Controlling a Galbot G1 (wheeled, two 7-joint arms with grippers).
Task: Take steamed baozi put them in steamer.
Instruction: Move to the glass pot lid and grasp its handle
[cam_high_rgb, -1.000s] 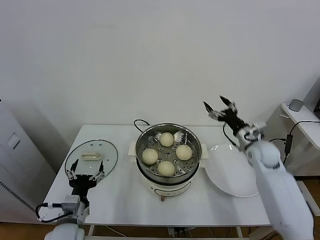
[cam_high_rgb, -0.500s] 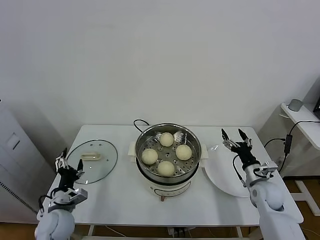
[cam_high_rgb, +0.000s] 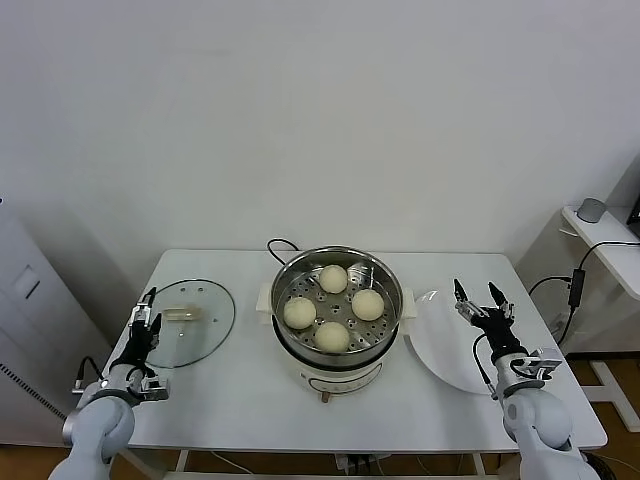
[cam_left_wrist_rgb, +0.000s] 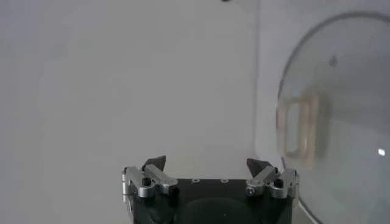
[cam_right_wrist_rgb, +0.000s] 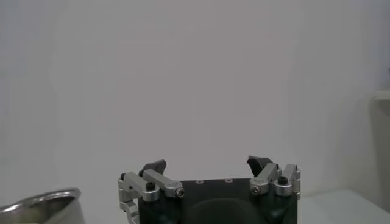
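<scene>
Steel steamer with four baozi

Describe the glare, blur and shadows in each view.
Head view: even light, sharp; the shiny round stainless-steel steamer shows rim highlights, soft shadows under the four cream-white round baozi. Left wrist view: the round glass lid looks soft and out of focus, one small glint; the left tool is sharp. Right wrist view: flat grey wall; the right tool is sharp.

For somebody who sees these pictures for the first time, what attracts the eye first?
The shiny steamer at the table's centre, holding four steamed baozi. A glass lid lies flat to its left, a bare white plate to its right. The left tool and right tool stand open near the table's ends.
</scene>
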